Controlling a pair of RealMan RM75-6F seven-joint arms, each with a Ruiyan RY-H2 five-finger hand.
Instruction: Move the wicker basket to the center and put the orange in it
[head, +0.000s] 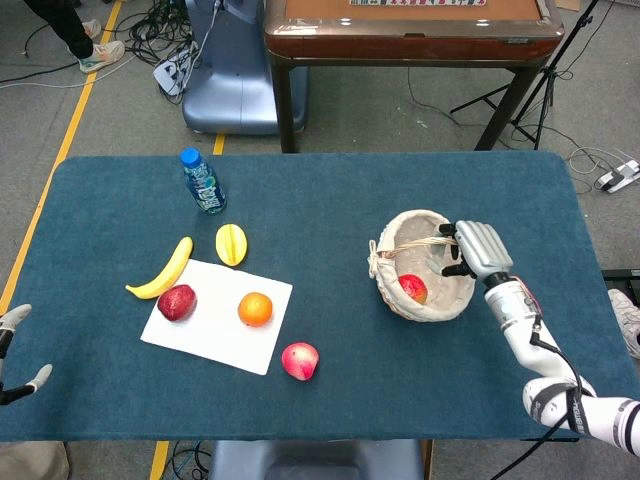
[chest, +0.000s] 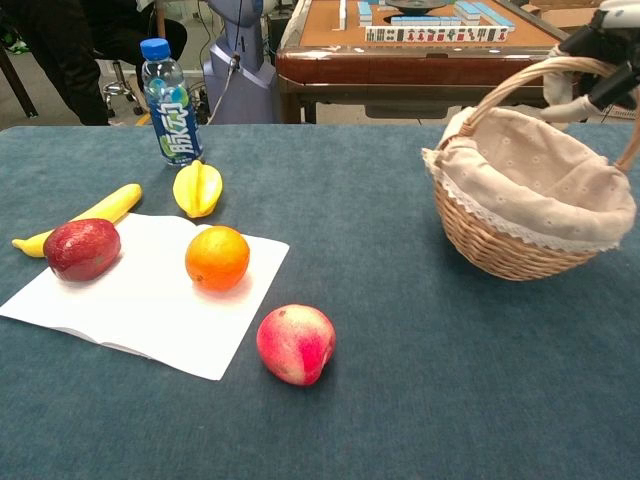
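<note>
Head view: right hand (head: 477, 247) grips the wicker basket (head: 420, 280) by its handle; orange (head: 255, 309) lies well left, away from the empty, spread-fingered left hand (head: 12, 350).

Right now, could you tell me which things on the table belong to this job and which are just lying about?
Part of the job:
wicker basket, held at its handle by the right hand
orange, on the white sheet

Lying about:
banana
starfruit
water bottle
dark red fruit
peach
red fruit inside the basket
</note>
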